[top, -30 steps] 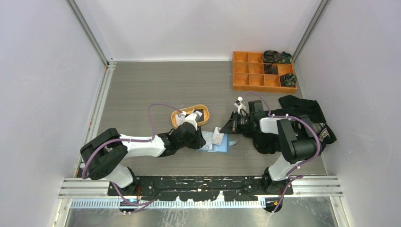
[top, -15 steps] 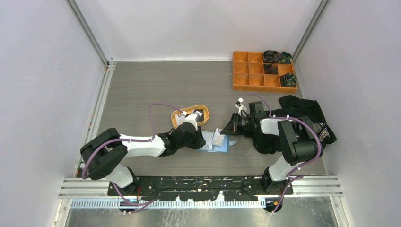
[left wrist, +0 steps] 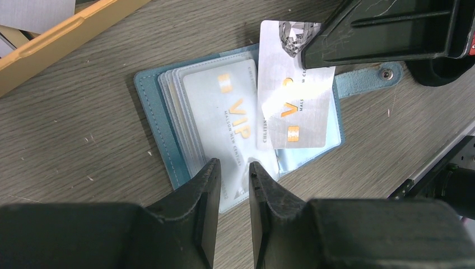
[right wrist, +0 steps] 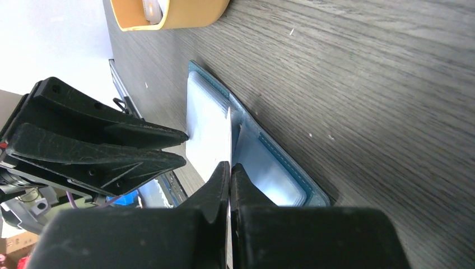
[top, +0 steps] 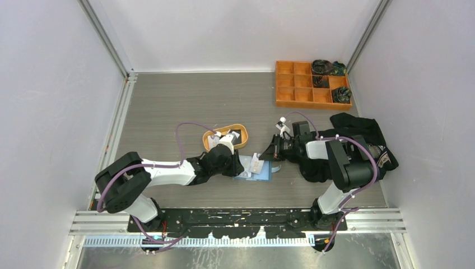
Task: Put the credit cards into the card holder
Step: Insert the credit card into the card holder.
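Two arms are reaching in low from either side over the middle of the grey wood-grain surface (top: 168, 106). A black cloth (top: 364, 126) is lying bunched behind the right arm. An orange compartment box (top: 302, 105) is sitting at the far right corner, well apart from the work. An orange oval tray (top: 245, 136) is resting just beyond the left wrist, which is covering part of it from above.

Between the two wrists the blue card holder (left wrist: 151, 101) is lying open and flat with its clear pockets facing up. Its long axis is running side to side between the arms, and its snap tab (left wrist: 369, 78) is pointing toward the right arm.

The right fingers (right wrist: 221, 179) are clenching a silver credit card (left wrist: 297, 112) by one short end. The card is tilting up off the holder, its long axis running from the fingers down to it, and its free end is resting over the half nearest the tab. A VIP card (left wrist: 224, 112) is sitting inside the top clear pocket just beside it, lying parallel.

The left fingers (left wrist: 210, 174) are standing a narrow gap apart at the near edge of that pocket leaf; whether they are pinching it cannot be told.
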### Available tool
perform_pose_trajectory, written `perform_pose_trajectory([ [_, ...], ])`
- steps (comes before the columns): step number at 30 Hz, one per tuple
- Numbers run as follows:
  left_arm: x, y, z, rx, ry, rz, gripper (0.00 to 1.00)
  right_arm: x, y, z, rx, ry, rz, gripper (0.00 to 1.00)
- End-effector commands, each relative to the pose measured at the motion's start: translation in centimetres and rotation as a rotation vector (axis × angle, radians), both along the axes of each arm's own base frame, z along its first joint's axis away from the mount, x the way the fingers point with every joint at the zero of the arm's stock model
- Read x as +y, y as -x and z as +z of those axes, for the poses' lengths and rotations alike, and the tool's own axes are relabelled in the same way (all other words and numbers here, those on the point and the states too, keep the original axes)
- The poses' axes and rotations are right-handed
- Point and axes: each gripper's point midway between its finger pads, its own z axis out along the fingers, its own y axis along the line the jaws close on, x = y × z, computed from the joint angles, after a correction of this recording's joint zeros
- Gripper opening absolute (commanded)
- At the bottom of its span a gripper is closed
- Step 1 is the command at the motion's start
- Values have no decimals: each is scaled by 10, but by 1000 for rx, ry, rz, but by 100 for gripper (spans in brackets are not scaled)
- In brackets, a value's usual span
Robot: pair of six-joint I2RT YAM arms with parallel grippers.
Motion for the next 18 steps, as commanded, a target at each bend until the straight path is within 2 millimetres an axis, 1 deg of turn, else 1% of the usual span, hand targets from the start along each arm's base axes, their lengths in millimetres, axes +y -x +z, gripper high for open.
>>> perform_pose_trajectory([
  [1,-2,-3,2,-5,-8,-11,27,1,2,-2,-19,4,7,1],
  [9,-1,-3,3,-4,-6,-13,27,2,9,-11,44,-16,5,1],
  [13,-3,-3,3,0,1,-18,27,4,8,-9,48,-33,-4,1],
  [18,-6,-2,3,4,11,-25,28,6,6,-12,70,-40,-12,1],
])
